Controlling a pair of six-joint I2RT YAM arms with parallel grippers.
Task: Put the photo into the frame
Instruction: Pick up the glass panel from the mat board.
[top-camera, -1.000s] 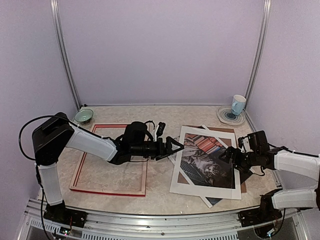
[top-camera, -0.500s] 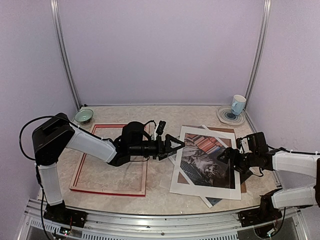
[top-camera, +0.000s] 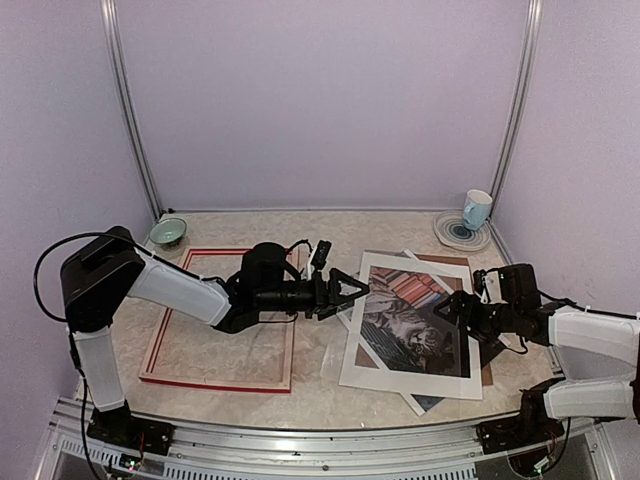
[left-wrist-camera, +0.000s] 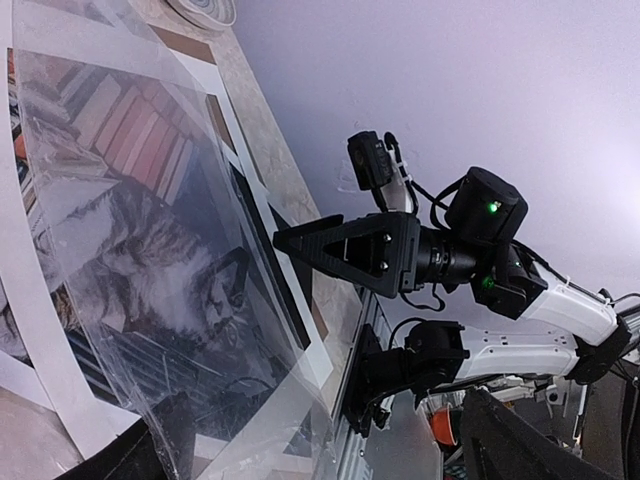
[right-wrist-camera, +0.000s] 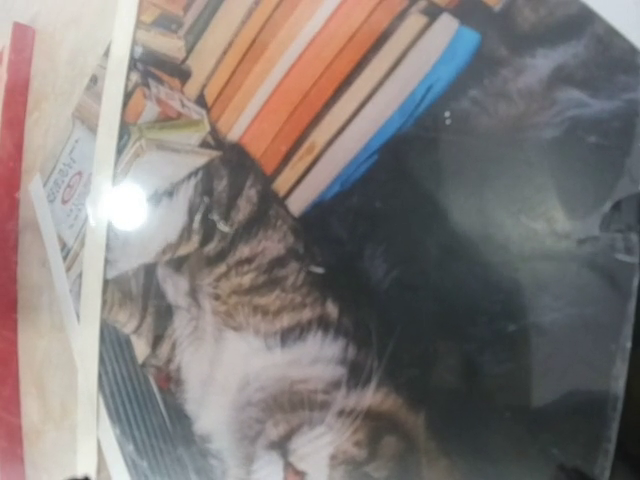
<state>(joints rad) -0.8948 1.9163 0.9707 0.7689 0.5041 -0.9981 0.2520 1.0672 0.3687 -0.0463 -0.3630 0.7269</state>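
The photo (top-camera: 412, 325), a grey tabby cat on stacked books, lies on the right of the table under a white mat (top-camera: 358, 372). A clear sheet (left-wrist-camera: 200, 380) rests over the print. The red frame (top-camera: 218, 384) lies flat on the left, nothing inside it. My left gripper (top-camera: 350, 297) reaches across to the stack's left edge, open, well above it; in the left wrist view the clear sheet's corner runs between its fingers (left-wrist-camera: 120, 465). My right gripper (top-camera: 450, 308) hovers open over the mat's right side. The right wrist view is filled by the photo (right-wrist-camera: 300, 250), with no fingers showing.
A brown backing board (top-camera: 487, 372) lies beneath the stack. A blue cup (top-camera: 477, 208) stands on a saucer (top-camera: 450, 236) at the back right. A green bowl (top-camera: 168, 232) sits at the back left, just beyond the frame.
My left gripper has stayed at the stack's left edge. My right gripper has barely moved over the mat.
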